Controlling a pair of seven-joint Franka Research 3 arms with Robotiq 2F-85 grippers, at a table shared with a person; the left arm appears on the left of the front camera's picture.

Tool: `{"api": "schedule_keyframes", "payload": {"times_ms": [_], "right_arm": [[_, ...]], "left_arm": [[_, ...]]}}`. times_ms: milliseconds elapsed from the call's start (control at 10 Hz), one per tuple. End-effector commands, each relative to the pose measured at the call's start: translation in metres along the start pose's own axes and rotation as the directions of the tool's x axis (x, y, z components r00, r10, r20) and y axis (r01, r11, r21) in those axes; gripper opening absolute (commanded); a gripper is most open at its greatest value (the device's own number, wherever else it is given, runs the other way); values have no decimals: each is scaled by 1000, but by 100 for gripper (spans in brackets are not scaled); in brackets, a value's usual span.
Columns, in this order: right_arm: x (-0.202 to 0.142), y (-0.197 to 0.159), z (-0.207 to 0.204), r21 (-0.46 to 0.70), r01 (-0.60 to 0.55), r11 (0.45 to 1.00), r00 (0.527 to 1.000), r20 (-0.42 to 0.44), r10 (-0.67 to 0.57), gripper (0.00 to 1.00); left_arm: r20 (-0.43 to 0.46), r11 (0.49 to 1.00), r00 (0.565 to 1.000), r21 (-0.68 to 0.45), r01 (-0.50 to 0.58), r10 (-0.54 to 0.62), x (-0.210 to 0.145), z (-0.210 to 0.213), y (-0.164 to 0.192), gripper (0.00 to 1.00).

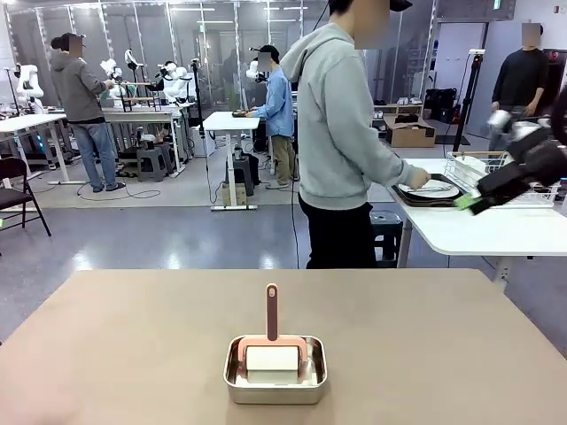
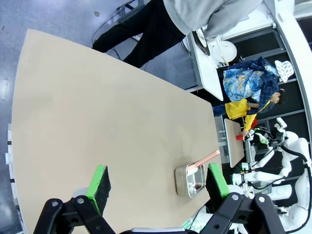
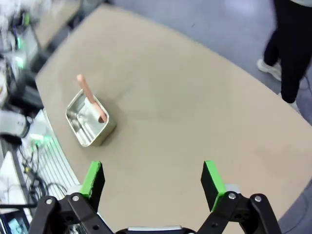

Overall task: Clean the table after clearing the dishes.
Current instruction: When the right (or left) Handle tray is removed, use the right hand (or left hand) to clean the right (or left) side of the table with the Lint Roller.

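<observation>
We see a glossy grey floor [image 1: 177, 239] catching soft overhead light, with glass partition walls [image 1: 177, 35] closing off the back of the room. A white table [image 1: 221, 121] stands mid-room, a black folding chair [image 1: 18, 190] sits at the left edge, and a cardboard box [image 1: 412, 135] rests farther right.
</observation>
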State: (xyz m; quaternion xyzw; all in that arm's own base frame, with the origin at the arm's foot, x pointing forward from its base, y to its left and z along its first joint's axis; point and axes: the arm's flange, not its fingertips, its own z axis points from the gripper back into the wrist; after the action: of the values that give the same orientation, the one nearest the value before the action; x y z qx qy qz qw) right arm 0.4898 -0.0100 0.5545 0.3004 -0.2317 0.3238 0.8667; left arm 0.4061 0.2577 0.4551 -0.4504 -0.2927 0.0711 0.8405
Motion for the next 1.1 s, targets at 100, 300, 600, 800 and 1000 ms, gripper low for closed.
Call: {"api": "schedule_keyframes", "payload": {"times_ms": [100, 300, 600, 800, 1000], "right_arm": [[36, 49, -91, 16, -256, 967, 954, -155, 255, 100], [41, 78, -148, 23, -368, 929, 894, -268, 361, 100], [35, 97, -192, 41, -424, 905, 837, -363, 409, 100], [43, 98, -182, 72, -378, 923, 871, -311, 381, 100], [43, 98, -182, 72, -378, 923, 871, -311, 381, 100]], "left_arm": [[-3, 1000, 1000, -3, 5, -5, 3, 3, 0, 100], [-3, 1000, 1000, -3, 5, -5, 3, 3, 0, 100], [-3, 1000, 1000, -3, 5, -5, 3, 3, 0, 100], [-3, 1000, 1000, -3, 5, -5, 3, 3, 0, 100], [-3, 1000, 1000, -3, 5, -5, 3, 3, 0, 100]]}}
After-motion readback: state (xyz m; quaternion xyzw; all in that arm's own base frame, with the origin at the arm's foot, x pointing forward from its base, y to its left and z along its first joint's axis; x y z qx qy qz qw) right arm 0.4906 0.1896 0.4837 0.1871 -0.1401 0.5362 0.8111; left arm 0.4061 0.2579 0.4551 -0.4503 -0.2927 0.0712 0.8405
